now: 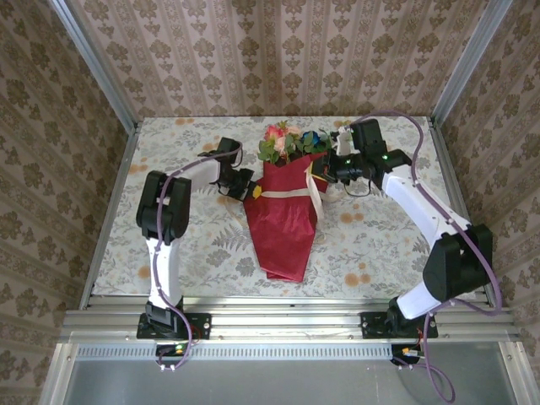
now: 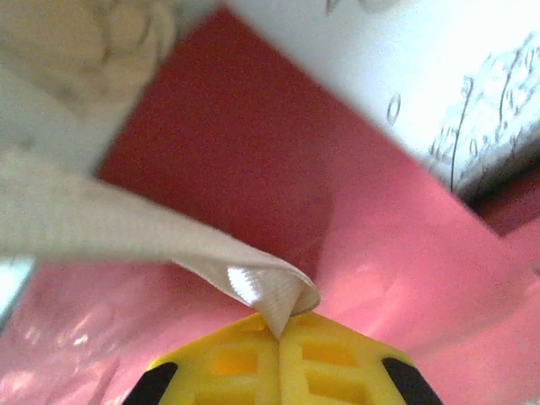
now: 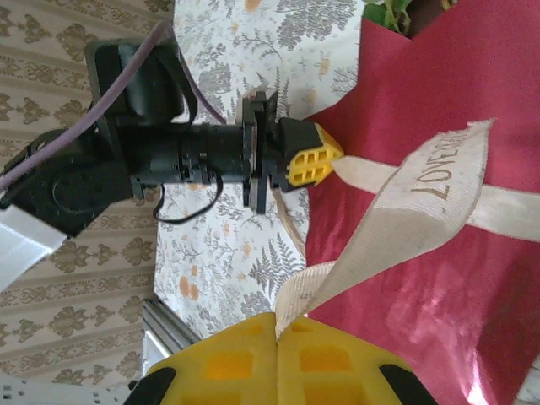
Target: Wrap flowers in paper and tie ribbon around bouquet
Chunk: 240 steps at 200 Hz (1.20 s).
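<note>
The table (image 1: 380, 245) holds the bouquet (image 1: 285, 211) at its middle, with the red paper (image 1: 283, 249) tapering toward the arms and the flowers (image 1: 287, 139) at the far end. The ribbon (image 1: 291, 192) crosses the cone. The left gripper (image 1: 256, 191) is clenched on one ribbon end, and the right gripper (image 1: 326, 174) on the other.

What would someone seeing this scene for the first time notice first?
A tapering crimson paper cone lies in the middle of the floral-print table, with small pink and orange artificial flowers spilling from its far end. A cream fabric ribbon bands it, and the left arm's yellow fingers and the right arm's yellow fingers each pinch it, one from either side.
</note>
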Tool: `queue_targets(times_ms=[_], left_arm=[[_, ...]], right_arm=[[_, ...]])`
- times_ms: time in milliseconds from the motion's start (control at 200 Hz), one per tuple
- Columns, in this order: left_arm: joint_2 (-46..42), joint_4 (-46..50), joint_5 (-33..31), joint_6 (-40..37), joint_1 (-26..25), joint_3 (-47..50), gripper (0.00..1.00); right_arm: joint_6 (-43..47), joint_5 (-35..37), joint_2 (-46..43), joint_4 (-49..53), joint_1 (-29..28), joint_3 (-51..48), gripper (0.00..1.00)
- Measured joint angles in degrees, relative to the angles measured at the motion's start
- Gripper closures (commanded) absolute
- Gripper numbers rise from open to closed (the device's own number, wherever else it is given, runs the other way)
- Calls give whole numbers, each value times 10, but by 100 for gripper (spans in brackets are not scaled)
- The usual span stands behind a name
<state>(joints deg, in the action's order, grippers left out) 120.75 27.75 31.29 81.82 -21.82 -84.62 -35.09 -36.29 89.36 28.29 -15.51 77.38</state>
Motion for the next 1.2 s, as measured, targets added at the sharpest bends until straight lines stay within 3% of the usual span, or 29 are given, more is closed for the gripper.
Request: queue_targets(times_ms=[370,740,1170,1200], left_arm=[[-133,-37,14,2,-88,83,100],[-209,-25,15,-9,-92,130,100],[-252,-45,4,-26,-94,203,100],[-252,-47,4,-26,-94,206,100]], right_arm=[[-10,0,148,-16,-30,124,100],[-37,14,307,2,-93,216,100],[43,-87,322,129,-111,174,100],[49,-93,321,137,-111,169,96]])
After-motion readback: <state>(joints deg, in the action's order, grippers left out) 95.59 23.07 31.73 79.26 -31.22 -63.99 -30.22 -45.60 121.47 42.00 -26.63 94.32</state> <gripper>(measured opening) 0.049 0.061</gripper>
